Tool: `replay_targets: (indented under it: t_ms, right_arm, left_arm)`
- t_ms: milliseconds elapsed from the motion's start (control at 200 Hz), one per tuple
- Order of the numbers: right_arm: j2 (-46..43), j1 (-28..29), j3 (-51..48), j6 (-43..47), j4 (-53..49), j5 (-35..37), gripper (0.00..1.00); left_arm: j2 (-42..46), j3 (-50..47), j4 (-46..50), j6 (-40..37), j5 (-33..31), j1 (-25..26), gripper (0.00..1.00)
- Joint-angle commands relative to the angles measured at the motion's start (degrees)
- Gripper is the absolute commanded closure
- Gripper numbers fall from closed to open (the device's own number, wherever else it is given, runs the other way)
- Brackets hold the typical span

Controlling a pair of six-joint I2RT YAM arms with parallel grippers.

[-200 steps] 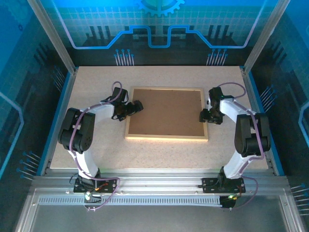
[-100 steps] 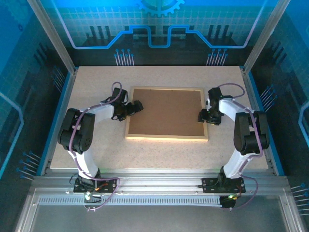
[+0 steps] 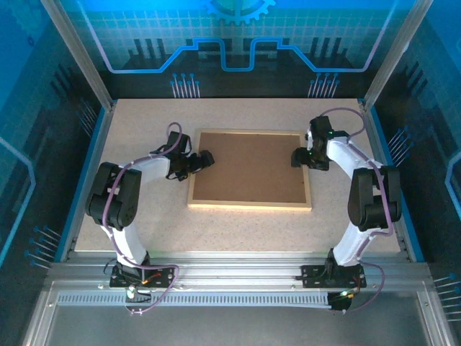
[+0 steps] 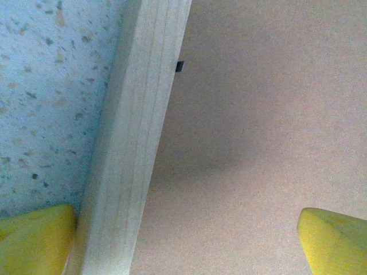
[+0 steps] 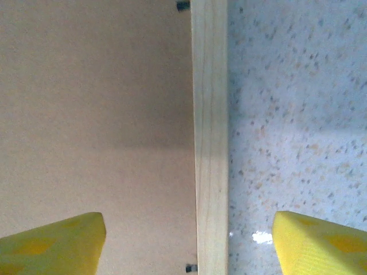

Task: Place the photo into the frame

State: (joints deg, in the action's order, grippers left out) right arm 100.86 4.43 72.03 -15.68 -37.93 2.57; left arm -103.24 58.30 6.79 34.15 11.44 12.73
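Observation:
The frame (image 3: 248, 206) of light wooden rails lies flat mid-table, its opening filled by a brown backing board (image 3: 248, 167). The photo is hidden. My left gripper (image 3: 205, 158) is open low over the frame's left rail (image 4: 137, 143). One yellow finger (image 4: 37, 238) is over the table and the other (image 4: 335, 240) over the board (image 4: 258, 114). My right gripper (image 3: 297, 158) is open astride the right rail (image 5: 210, 114), with one finger (image 5: 54, 243) above the board (image 5: 97, 114) and one (image 5: 321, 243) above the table. Neither holds anything.
The speckled tabletop (image 3: 144, 122) runs all round the frame, bounded by metal posts and blue walls. Small black tabs (image 4: 179, 66) (image 5: 182, 6) sit at the rails' inner edges against the board.
My right gripper has slid along the right rail toward the far side and its jaws have spread wider. The left arm, frame and board have stayed put.

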Motion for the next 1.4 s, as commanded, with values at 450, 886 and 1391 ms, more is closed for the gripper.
replay_targets:
  t_ms: [450, 886, 1391]
  right_arm:
    - [10.22, -4.83, 6.05, 1.59, 5.73, -3.3, 0.14]
    - [8.64, -4.45, 1.65, 2.69, 8.61, -9.0, 0.06]
    - [7.25, -1.7, 1.27, 1.88, 8.32, -12.37, 0.21]
  left_arm:
    - [10.88, 0.21, 11.49, -5.71, -0.77, 1.11, 0.01]
    - [-6.3, 23.52, 26.99, -18.36, -12.38, -3.42, 0.09]
    - [-9.87, 24.36, 30.26, -21.62, -13.01, -4.03, 0.21]
